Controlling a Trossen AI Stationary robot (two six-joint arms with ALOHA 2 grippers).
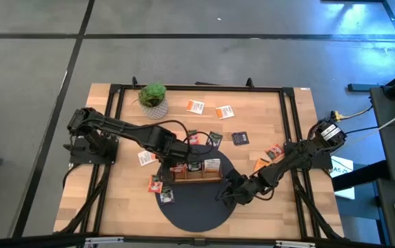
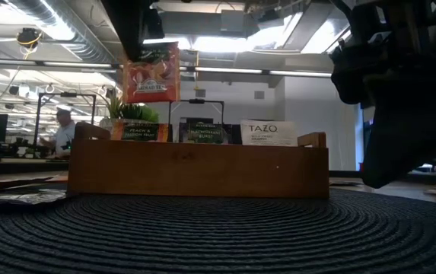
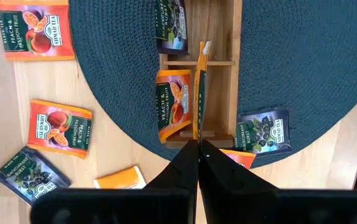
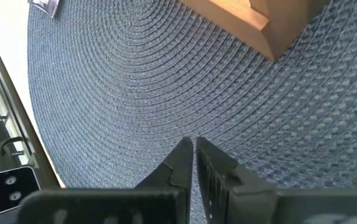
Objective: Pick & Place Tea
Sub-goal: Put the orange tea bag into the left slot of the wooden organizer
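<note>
Tea packet point(image 2: 151, 73), orange-red, marked "AHMAD TEA", hangs above the left end of the wooden tray point(image 2: 198, 169), pinched edge-on by the left gripper point(image 3: 199, 148), whose fingers are clenched on it. Packets standing in the tray read "PEACH & PASSION FRUIT" point(image 2: 138, 131), a dark one point(image 2: 199, 131) with illegible print, and "TAZO" point(image 2: 268, 132). Loose packets point(image 1: 196, 106) lie scattered over the table point(image 1: 114, 200); their small print cannot be read from above. The right gripper point(image 4: 194, 147) hovers clenched and empty just above the round dark mat point(image 1: 194, 210), near the tray's right end.

Wooden table point(image 1: 114, 200), round dark mat point(image 1: 197, 210), scattered tea packets point(image 1: 196, 106), potted plant point(image 1: 153, 97)
</note>
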